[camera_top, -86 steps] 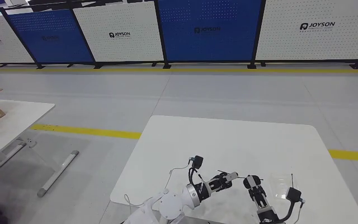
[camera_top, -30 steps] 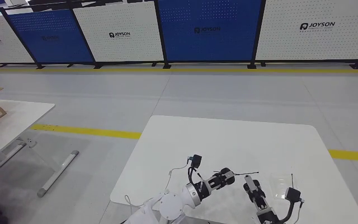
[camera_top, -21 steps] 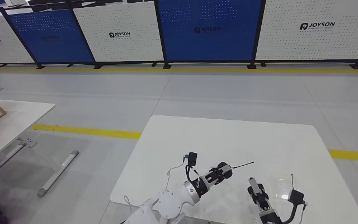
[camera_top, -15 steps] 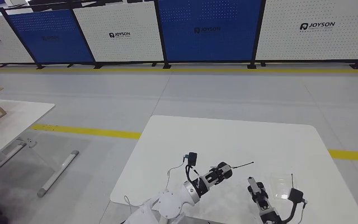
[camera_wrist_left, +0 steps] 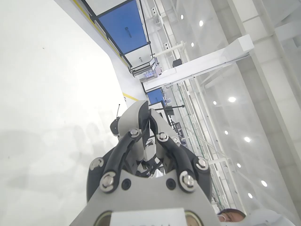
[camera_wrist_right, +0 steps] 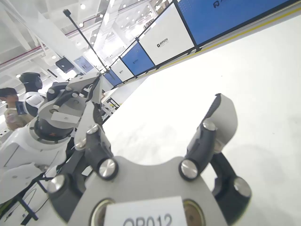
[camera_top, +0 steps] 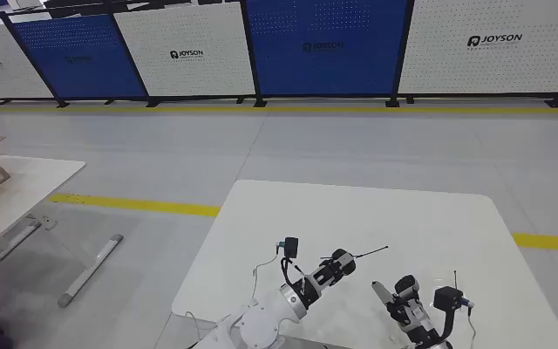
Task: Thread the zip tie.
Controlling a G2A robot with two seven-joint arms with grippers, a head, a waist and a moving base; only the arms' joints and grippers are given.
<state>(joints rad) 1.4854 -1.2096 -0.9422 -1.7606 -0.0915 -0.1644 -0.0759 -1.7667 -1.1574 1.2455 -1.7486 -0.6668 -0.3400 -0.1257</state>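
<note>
Thin black zip tie [camera_top: 367, 253] pinched by left hand [camera_top: 346, 257], gripped end hidden, long axis pointed toward three o'clock, right hand [camera_wrist_right: 157, 101] spread.

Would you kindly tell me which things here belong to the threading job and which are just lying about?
Job: thin black plastic zip tie, gripped by the shut left hand; open right hand.
Lying about: another thin black strip on the white table.
</note>
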